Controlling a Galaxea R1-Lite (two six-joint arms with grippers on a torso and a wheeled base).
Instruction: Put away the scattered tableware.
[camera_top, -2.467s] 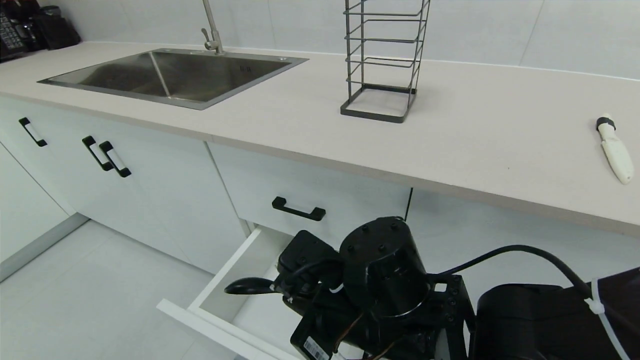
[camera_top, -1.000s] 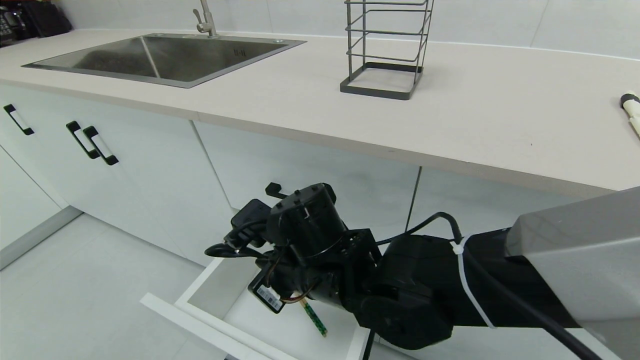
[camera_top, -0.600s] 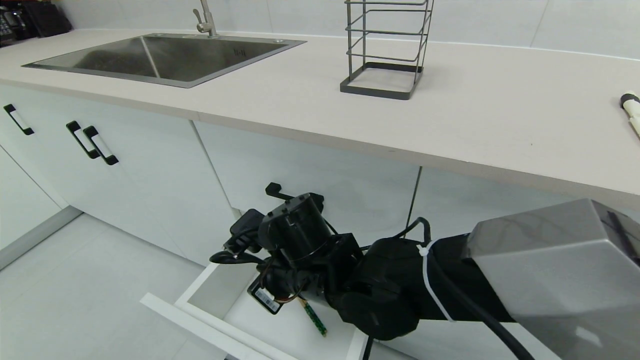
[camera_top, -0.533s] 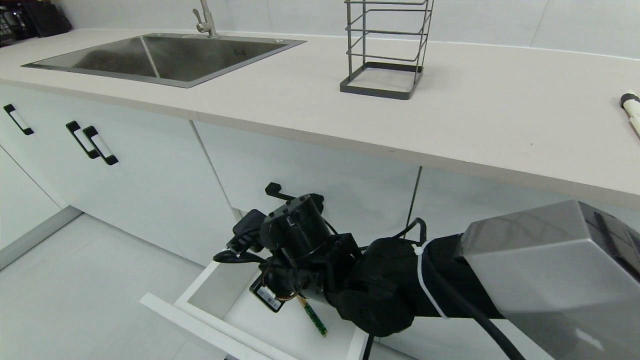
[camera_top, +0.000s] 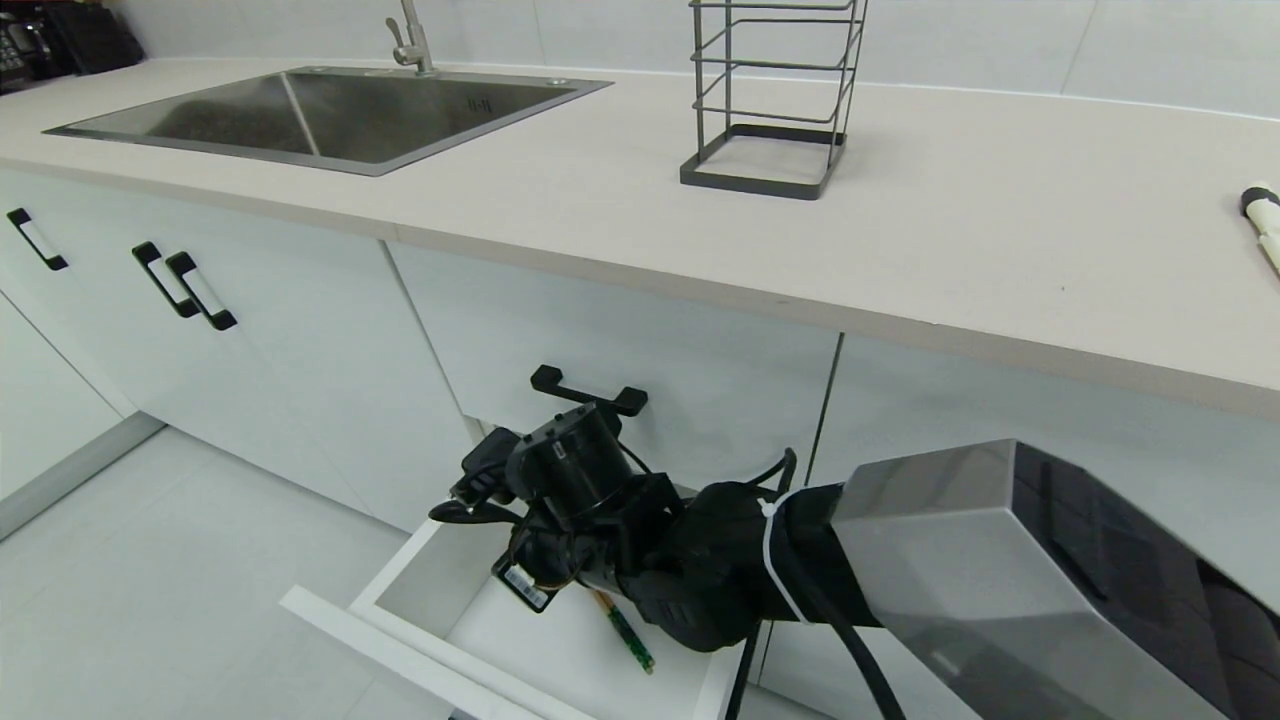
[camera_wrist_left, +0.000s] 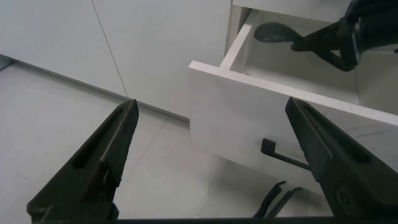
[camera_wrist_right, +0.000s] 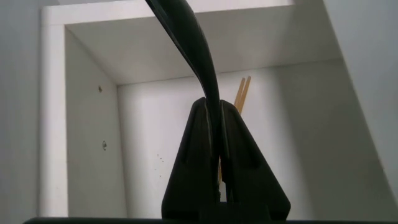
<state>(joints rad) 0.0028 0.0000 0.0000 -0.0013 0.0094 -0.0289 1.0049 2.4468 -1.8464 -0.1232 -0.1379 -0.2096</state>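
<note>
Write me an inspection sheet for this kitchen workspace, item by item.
Surface: beige countertop, with a sink set into its left part.
Job's things: black spoon held above the open drawer; chopsticks lie inside it; white-handled utensil lies at the countertop's right edge.
Clutter: wire rack standing on the countertop.
Grippers: right gripper has its fingers shut on the spoon's handle; left gripper is open, low in front of the drawer.
Cables: black cable zip-tied along the right arm.
Surroundings: white cabinets with black handles, tiled wall, pale floor.
</note>
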